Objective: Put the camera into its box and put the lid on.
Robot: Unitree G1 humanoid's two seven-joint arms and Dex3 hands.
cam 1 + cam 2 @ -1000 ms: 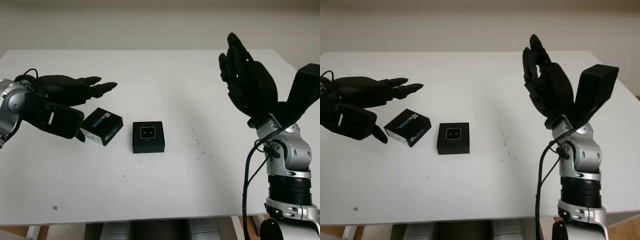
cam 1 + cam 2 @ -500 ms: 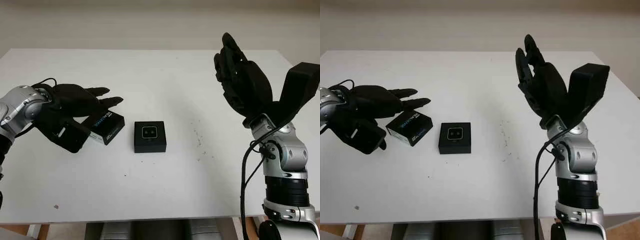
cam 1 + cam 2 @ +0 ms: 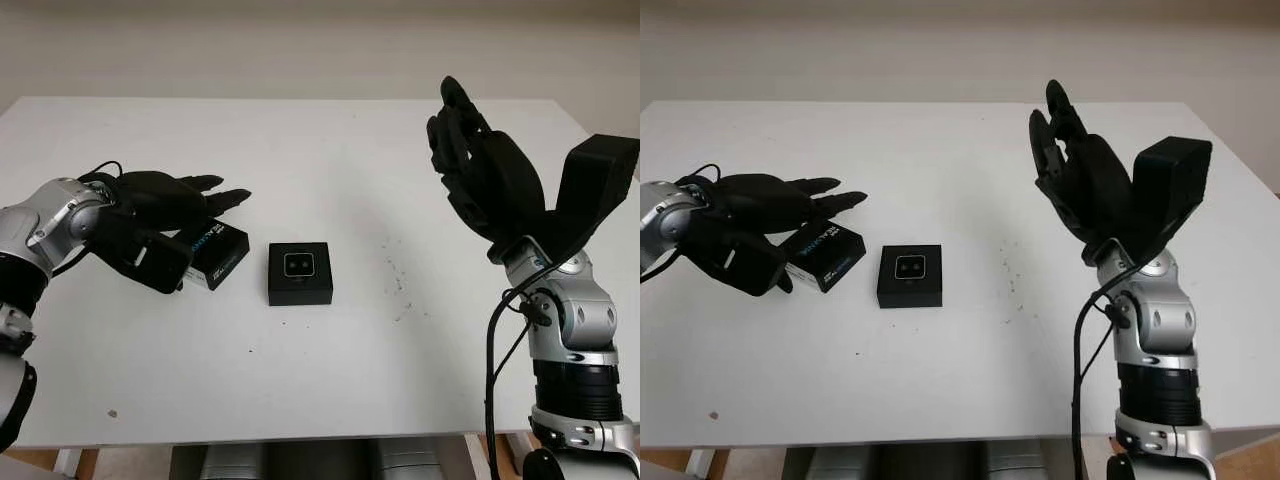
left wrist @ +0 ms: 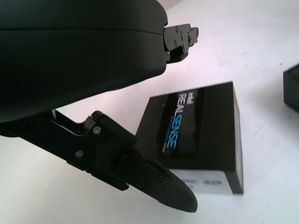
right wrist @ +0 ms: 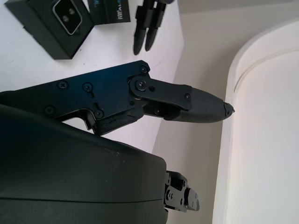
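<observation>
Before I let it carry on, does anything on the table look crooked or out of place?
Only the lid: it lies at an angle beside the squarely set box, with the left hand around it. Dark specks mark the table.

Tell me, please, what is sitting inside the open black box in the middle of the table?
The camera sits face-up in the box. Whatever lies beneath it is covered.

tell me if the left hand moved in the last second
Yes. The left hand has come in toward the lid and is open around it, nearer the box, which has stayed put.
</observation>
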